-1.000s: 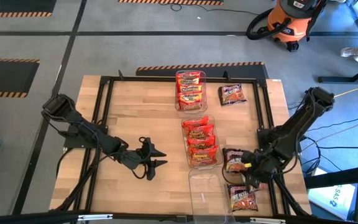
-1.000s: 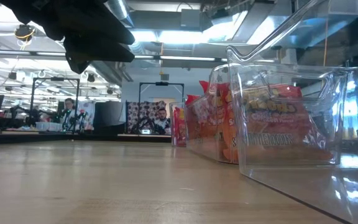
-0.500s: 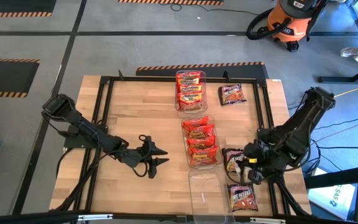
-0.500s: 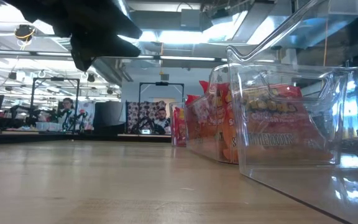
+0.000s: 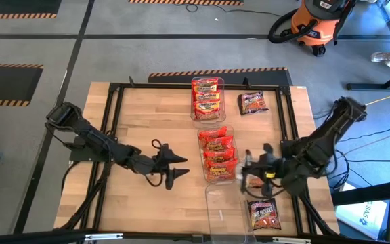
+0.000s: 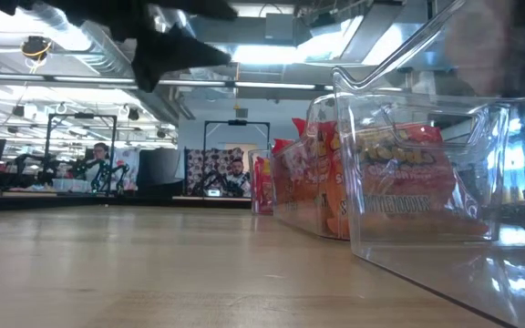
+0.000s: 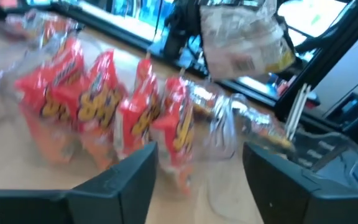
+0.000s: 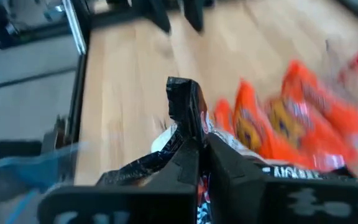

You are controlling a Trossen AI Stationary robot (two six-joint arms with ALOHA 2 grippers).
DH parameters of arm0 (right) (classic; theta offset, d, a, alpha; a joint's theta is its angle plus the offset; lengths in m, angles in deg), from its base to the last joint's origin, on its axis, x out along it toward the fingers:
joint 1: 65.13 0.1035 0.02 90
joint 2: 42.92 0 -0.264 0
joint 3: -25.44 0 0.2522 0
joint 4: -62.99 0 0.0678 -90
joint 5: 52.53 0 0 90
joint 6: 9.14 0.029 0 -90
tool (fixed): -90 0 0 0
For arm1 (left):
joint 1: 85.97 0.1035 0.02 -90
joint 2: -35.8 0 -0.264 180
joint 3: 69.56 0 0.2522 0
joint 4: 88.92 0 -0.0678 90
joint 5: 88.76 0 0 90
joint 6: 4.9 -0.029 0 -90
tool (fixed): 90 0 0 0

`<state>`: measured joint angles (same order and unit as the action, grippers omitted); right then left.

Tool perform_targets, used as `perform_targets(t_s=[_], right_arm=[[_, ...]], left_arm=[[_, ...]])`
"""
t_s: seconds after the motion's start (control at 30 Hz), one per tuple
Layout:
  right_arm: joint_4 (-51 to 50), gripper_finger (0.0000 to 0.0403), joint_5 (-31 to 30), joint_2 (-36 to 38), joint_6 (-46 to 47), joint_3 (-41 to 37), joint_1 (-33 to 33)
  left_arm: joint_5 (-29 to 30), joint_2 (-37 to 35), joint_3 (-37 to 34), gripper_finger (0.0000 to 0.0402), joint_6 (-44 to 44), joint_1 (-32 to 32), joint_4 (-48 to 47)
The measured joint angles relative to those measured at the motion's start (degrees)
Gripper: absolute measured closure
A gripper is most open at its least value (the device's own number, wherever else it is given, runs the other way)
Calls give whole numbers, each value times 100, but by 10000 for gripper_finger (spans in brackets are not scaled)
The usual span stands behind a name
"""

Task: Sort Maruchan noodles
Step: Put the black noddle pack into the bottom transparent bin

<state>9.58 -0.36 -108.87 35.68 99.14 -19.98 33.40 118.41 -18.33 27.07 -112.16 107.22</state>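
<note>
My right gripper (image 5: 249, 171) is shut on a dark Maruchan noodle packet (image 8: 180, 109) and holds it above the table, just right of the middle clear bin (image 5: 217, 156) of orange-red packets. The left wrist view shows this packet (image 7: 241, 37) in the air with its pale back showing. My left gripper (image 5: 171, 171) hovers open left of that bin, with nothing between its fingers. The far bin (image 5: 207, 99) holds red-yellow packets. The near bin (image 5: 223, 207) is clear. One dark packet (image 5: 253, 103) lies flat at the far right, another (image 5: 264, 215) at the near right. My right gripper pinches the dark packet between its two fingers (image 8: 188, 163). A crinkled end of the packet (image 8: 182, 102) sticks out past the fingertips. The fingers come from the table's right, slanting down. The packet is lifted clear of the table.
A black frame (image 5: 114, 122) runs around the wooden table top. Bare wood (image 5: 154, 122) lies left of the bins. An orange shop vacuum (image 5: 313, 24) stands on the floor beyond the far edge. People sit in the room behind (image 6: 235, 173).
My right gripper has risen with the dark packet, lifting it off the table, has gone toward the bins on its left and has rolled its wrist. My left gripper has opened wider and has shifted a little toward the middle bin.
</note>
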Motion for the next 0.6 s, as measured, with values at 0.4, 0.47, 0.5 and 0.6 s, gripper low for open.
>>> perform_targets(t_s=[0.4, 0.47, 0.5, 0.6], right_arm=[[3370, 403, 164, -838, -2897, 7, -1329], [3692, 403, 218, -1007, -3106, 7, -1514], [3803, 403, 238, -1097, -3180, 7, -1595], [4095, 403, 247, -1353, -3379, 7, -1801]], left_arm=[[9, 332, 469, 152, -1137, -186, 531], [60, 328, 662, 153, -1221, -241, 400], [89, 328, 774, 153, -1222, -266, 269], [324, 328, 1118, 154, -1221, -359, -275]])
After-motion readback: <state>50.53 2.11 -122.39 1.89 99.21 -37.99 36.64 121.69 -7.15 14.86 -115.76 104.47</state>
